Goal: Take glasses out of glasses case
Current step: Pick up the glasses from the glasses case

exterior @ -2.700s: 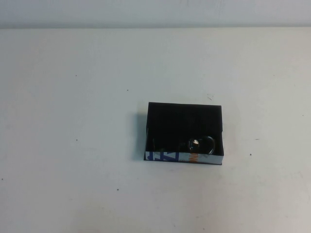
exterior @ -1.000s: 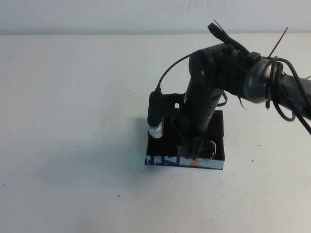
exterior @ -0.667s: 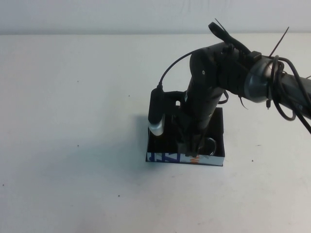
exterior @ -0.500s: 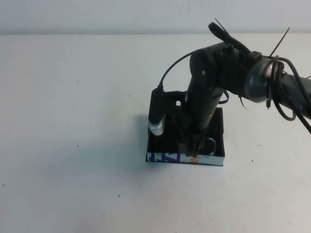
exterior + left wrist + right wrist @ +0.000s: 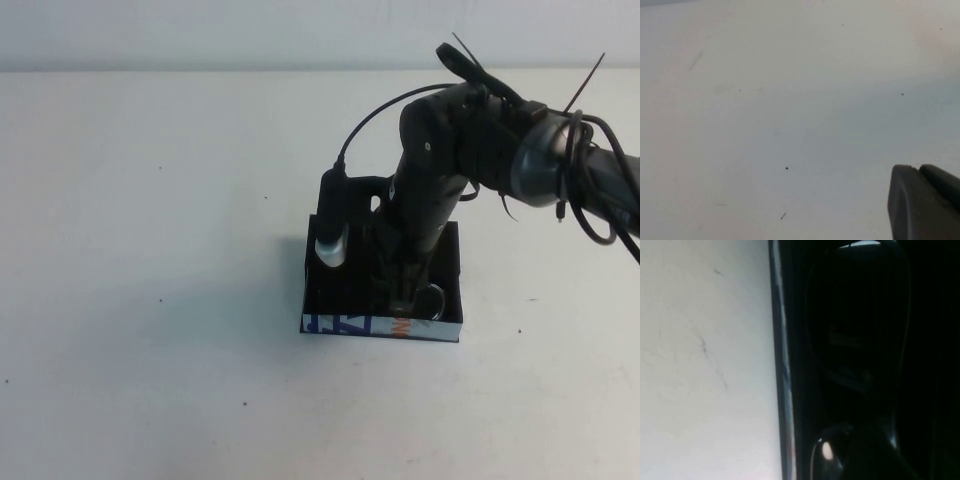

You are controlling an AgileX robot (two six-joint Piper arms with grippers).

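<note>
My right arm bends steeply down into the glasses case (image 5: pixel 445 262) mid-worktop (image 5: pixel 150 250); my right pincer (image 5: pixel 402 300) sits at the glasses (image 5: pixel 430 298) inside, grip unclear. My left pincer (image 5: pixel 925 202) hovers over bare worktop, state unclear.

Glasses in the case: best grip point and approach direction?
Judging by the high view, grip the glasses at the frame's bridge beside the visible lens, coming straight down. They lie flat against the front wall of the open glasses case, whose walls block side approaches. The right gripper is down inside there; the left gripper is over bare table.
</note>
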